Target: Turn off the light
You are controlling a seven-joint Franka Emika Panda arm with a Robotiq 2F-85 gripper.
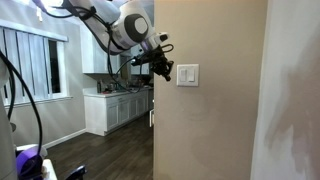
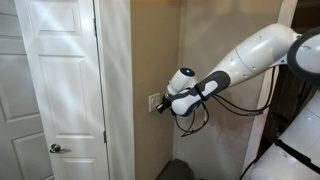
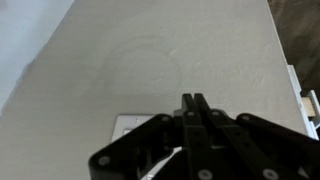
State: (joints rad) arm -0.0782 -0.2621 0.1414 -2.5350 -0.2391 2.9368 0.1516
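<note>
Tool (image 3: 196, 99) — fingers together, just beside white switch plate (image 1: 188, 75), beige wall (image 1: 220, 125)

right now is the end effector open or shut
Shut: the end effector shows its fingers pressed together, no gap, in the wrist view.

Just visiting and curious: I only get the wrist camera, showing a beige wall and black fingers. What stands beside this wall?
Observer: A white panelled door with a knob.
Operator: Anything further off?
Observer: In an exterior view, a kitchen with white cabinets beyond the corner of the wall.
Operator: How much arm is behind the fingers?
Observer: A long white arm leading to the gripper, close by the switch plate.
</note>
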